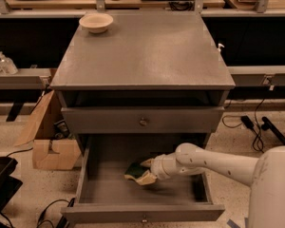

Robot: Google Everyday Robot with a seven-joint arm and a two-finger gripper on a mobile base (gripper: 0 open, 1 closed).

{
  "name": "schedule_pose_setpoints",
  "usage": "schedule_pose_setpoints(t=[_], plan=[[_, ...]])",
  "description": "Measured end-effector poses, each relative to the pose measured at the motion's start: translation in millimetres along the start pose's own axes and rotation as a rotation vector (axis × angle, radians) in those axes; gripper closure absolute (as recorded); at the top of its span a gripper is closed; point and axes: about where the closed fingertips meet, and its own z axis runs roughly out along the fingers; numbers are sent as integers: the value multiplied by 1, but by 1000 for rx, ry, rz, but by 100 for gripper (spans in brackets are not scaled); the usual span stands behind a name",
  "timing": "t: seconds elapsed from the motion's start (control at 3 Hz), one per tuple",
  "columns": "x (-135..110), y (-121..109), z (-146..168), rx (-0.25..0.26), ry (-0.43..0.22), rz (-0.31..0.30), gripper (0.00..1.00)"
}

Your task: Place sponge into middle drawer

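The middle drawer [109, 186] is pulled wide open below a shut knobbed drawer front [142, 121] of the grey cabinet. My white arm reaches in from the right. My gripper [146, 171] is inside the drawer, shut on the sponge [135, 172], whose dark green face and pale yellow foam show at its left. The sponge sits low over the drawer floor near the middle; I cannot tell if it touches the floor.
A beige bowl [96, 22] stands on the cabinet top [142, 51] at the back left. A cardboard box [50, 141] lies on the floor left of the cabinet. Cables and a black object lie on the floor at both sides. Benches run behind.
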Motion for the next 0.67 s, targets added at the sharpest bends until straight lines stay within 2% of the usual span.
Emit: schedule_pose_setpoints(t=[0.33,0.67], plan=[[-1,2,5,-9,4,-2,82],[-2,4,7,-13,4,-2,58]])
